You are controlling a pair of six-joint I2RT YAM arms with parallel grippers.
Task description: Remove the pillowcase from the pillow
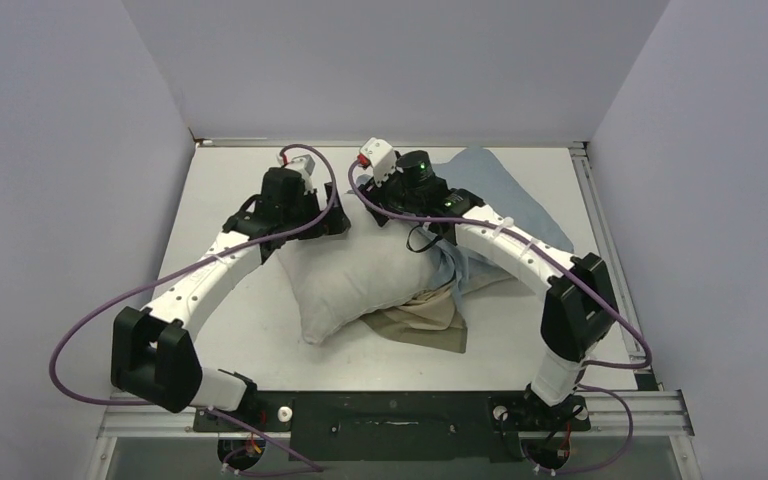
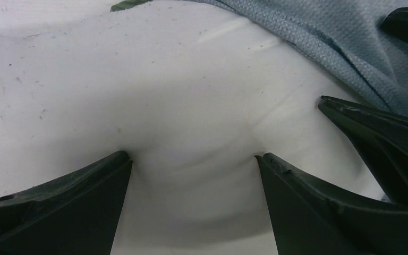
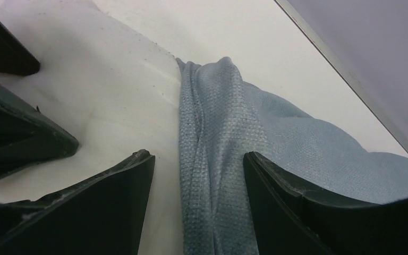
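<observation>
The pillow (image 1: 360, 275) is lying in the middle of the table (image 1: 240, 330), its long axis running from the lower left towards the upper right of the overhead view. It is showing plump, off-white and faintly speckled with dark flecks. The pillowcase (image 1: 505, 195) is trailing off the pillow's right side. Its dusty-blue woven cloth is spreading flat towards the upper right of the table, and its tan inside is bunching at the pillow's lower right edge. The left gripper (image 2: 191, 156) is resting on the pillow's far end with its fingers spread wide, their tips denting the white surface and clamping nothing. Just to its right, the right gripper (image 3: 196, 156) is straddling a raised fold of the blue cloth, its fingers standing apart on either side.
</observation>
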